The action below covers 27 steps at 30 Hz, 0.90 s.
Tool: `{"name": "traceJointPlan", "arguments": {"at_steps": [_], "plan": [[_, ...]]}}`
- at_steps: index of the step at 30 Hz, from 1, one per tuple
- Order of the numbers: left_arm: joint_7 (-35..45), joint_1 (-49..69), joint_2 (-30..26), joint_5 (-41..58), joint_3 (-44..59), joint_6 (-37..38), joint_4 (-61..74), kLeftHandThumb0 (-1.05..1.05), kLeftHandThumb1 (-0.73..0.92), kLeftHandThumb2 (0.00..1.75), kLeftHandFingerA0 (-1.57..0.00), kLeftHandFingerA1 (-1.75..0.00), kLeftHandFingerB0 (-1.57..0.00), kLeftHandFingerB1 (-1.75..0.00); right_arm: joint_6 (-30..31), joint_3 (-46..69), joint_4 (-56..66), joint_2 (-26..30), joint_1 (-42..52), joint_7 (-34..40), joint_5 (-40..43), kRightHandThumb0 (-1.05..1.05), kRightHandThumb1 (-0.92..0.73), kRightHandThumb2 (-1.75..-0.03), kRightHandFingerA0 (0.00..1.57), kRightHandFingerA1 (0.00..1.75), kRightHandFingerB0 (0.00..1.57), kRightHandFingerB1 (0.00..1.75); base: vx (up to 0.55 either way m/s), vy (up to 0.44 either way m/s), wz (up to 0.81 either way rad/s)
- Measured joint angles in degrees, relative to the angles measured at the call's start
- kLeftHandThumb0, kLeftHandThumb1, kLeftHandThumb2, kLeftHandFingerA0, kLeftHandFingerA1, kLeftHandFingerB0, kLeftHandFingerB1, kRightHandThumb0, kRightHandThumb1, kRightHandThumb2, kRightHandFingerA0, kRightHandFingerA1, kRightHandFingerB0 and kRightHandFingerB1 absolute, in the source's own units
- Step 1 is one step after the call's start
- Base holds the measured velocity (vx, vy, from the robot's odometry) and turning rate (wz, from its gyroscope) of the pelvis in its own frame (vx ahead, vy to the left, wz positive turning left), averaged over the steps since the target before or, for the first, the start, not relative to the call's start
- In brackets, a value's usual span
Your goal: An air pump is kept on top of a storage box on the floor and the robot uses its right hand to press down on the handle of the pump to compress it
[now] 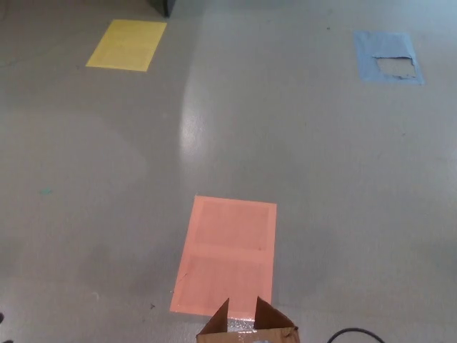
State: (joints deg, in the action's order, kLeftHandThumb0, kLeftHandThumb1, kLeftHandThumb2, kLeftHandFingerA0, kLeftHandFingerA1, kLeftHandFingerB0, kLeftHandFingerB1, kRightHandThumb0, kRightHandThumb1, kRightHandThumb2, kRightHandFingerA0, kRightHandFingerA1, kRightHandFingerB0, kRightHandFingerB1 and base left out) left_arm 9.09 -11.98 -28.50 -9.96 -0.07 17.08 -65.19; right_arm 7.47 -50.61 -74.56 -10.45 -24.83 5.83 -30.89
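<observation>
Box at bottom edge; pump seemingly hidden.

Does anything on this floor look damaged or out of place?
Yes. The blue patch at far right has a torn hole where grey floor shows through; the yellow and orange patches look whole. At the bottom edge, only the raised flaps of a cardboard box show.

Grey floor filled the frame, with a pale glare streak at upper centre. An orange rectangle lay at lower centre, a yellow rectangle at upper left, a blue rectangle with a torn patch at upper right.
</observation>
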Motion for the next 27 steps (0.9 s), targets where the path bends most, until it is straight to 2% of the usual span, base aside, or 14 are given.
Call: {"name": "traceJointPlan", "arguments": {"at_steps": [18, 27], "plan": [[0.46, 6.43, 0.00, 0.09, -0.29, 2.11, 1.38, -0.56, 0.88, 0.66, -0.25, -0.34, -0.18, -0.30, -2.45, 0.82, -2.07, -0.52, 4.92, 3.94, -3.78, -0.85, -0.83, -1.14, 0.00, 0.15, 0.00, 0.14, 0.00, 0.000, 0.00], [0.80, 2.95, 0.00, 0.05, 0.03, 2.10, 1.40, -0.57, 0.86, 0.65, -0.29, -0.35, -0.22, -0.31, -5.07, 7.47, 2.04, 0.35, -0.90, 5.42, -3.66, -0.91, -0.82, -1.14, 0.00, 0.09, 0.00, 0.07, 0.00, 0.000, 0.00]]}}
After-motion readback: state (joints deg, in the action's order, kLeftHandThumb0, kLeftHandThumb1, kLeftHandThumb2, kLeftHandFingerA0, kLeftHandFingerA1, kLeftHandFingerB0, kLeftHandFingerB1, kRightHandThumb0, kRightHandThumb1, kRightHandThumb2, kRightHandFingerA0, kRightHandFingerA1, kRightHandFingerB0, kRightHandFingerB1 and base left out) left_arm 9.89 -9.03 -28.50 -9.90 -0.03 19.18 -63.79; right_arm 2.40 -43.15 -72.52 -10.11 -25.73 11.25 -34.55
